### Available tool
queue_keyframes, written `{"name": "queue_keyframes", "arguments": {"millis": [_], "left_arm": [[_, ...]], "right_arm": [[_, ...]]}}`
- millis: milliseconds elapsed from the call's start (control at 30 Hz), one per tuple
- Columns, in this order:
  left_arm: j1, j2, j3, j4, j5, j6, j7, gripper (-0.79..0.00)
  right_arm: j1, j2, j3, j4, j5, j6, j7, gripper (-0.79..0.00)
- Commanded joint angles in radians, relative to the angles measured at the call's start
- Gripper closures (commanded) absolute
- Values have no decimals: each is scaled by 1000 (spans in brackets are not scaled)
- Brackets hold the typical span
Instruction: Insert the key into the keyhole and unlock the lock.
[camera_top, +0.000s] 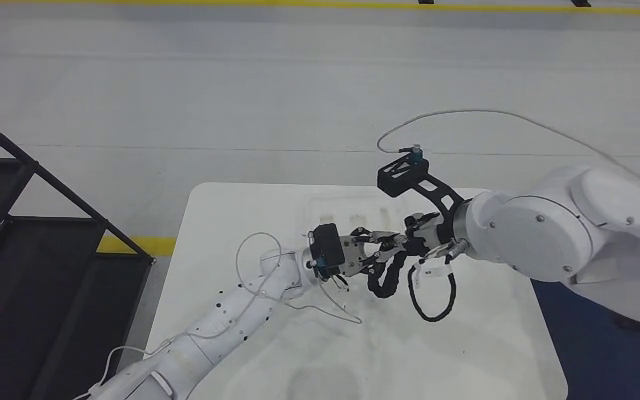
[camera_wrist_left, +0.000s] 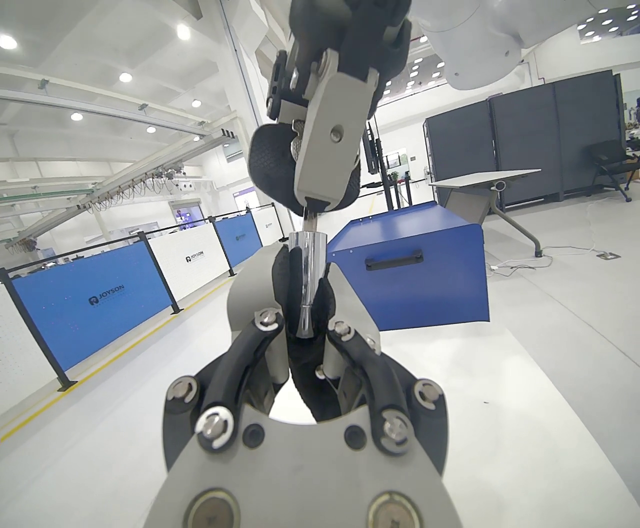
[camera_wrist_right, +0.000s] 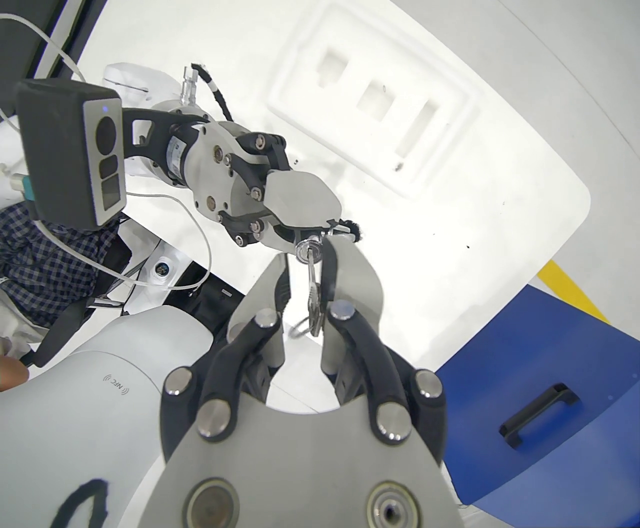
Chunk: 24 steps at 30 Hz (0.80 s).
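My left claw is clamped on the lock, a smooth chrome cylinder with a mirror finish, pinched between my ribbed black rubber pads. Its long axis runs straight out along my fingers. The keyhole face points away from my wrist and toward my other arm. In the top view that line lies roughly left to right, above the white table.

Next along is the key, flat dull metal. Its blade is in line with the cylinder and its tip sits in the keyhole, with a thin wire ring hanging at its bow. My right claw is open around the key's bow, with a clear gap between one finger and the key.

Behind, on the table, lies a white foam tray with rectangular recesses. Beyond the table's edge stands a blue metal box with a black handle.
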Motion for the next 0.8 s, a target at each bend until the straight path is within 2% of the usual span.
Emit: {"name": "queue_keyframes", "arguments": {"millis": [0,133,300,400,467,567,767], "left_arm": [[-2,-2,-2,7,-18,-30,-3,0],[-8,-7,-4,31,-63,-100,-18,0],[-36,-9,-8,58,-150,-282,-91,0],[-50,-10,-18,50,-193,-349,-145,0],[-53,-9,-26,42,-221,-383,-182,0],[-63,-6,-37,40,-275,-453,-263,0],[-70,3,-70,41,-410,-505,-406,0]], "right_arm": [[0,-2,9,-1,-1,0,-9,-785],[-19,0,36,-2,-8,-48,-74,-785],[-51,19,57,0,-98,-179,-117,-785],[-92,39,64,-5,-154,-297,-142,-785],[-132,53,95,1,-108,-360,-212,-785],[-192,84,134,11,-95,-472,-255,-785],[-316,150,224,7,-132,-727,-388,-785]]}}
